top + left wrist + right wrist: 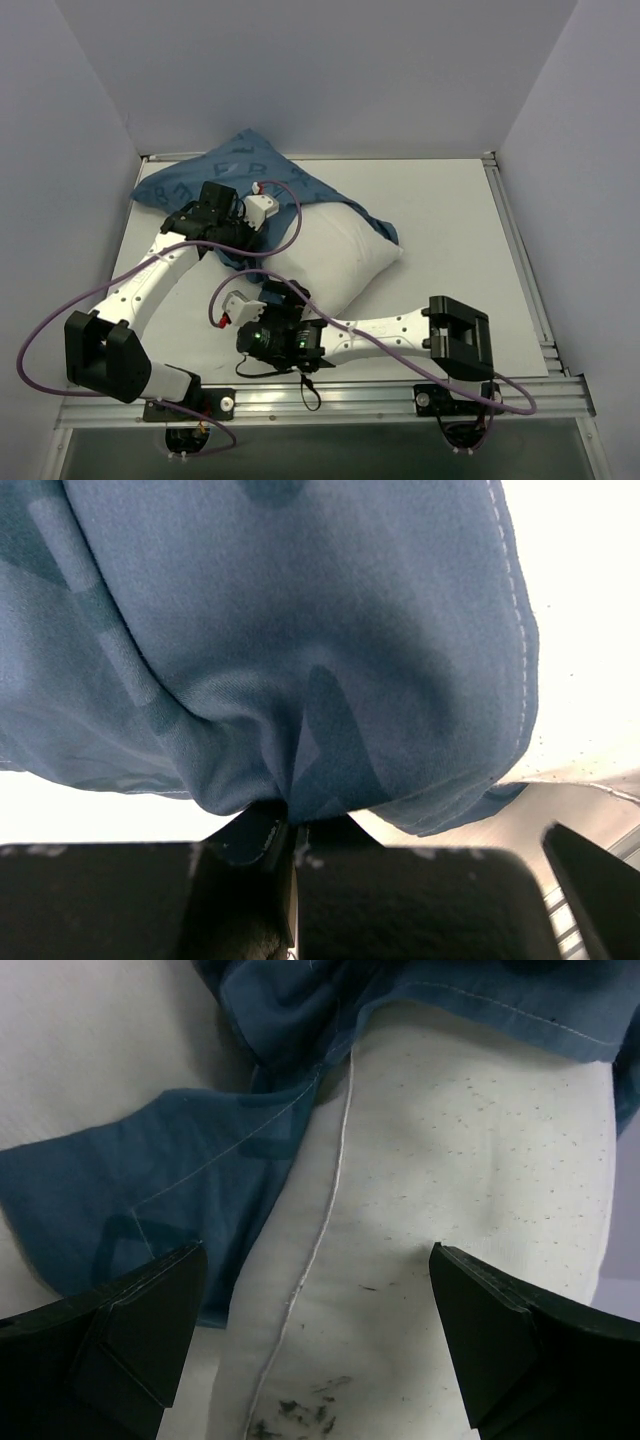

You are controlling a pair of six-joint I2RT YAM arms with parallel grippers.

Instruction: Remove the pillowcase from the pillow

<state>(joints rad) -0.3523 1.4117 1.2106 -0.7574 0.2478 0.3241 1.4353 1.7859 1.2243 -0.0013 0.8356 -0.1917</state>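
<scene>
— Half the pillow [335, 262], roughly, is already bare: its white near end shows in front of the right gripper [262, 300], while the pillowcase [240, 170] is bunched over the far end, beyond the left gripper [232, 232].

— Who has hold of what?

— The left gripper [290, 840] is clenched on a gathered fold of the blue fabric; its wrist view shows the cloth puckering right into the pinch. The right gripper [315, 1345] has its jaws spread wide with nothing between them, hovering just over the pillow's seam [325, 1210], a loose flap of pillowcase [150, 1200] lying to one side of its fingers.

— Why that arrangement?

— My reading: the left arm is placed to drag the cover away toward the far left corner of the table [450, 200], and the right is lining up to pin or grip the bare pillow so it doesn't travel along with the fabric.

— Risk?

— If the right closes on that flap rather than the pillow, the two arms would fight over the same cloth.
</scene>
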